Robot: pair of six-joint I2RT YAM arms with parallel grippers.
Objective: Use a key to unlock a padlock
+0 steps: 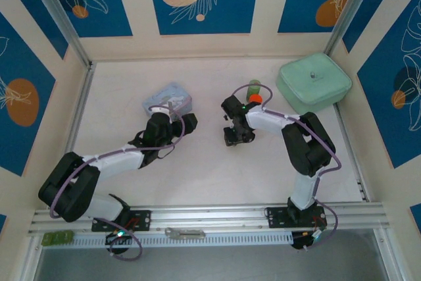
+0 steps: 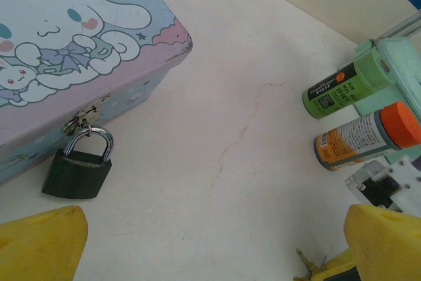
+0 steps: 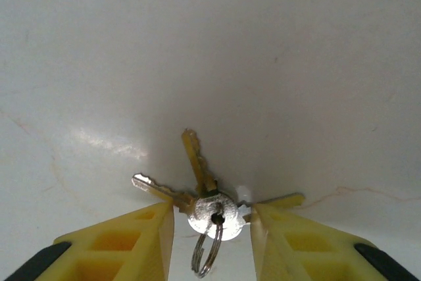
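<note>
White tabletop (image 1: 204, 169), faintly veined, carried all items. Left gripper (image 2: 214, 245) stood with its jaws wide apart, holding nothing. The padlock (image 2: 77, 172) lay at its 10 o'clock, shackle hooked through the hasp of the pale blue tin (image 2: 79, 37), body resting on the table. Right gripper (image 3: 212, 225) stood low over the key (image 3: 212, 212), jaws partly apart and flanking the bunch's round head, with narrow gaps on both sides. Blades splayed toward 10, 12 and 3 o'clock.
</note>
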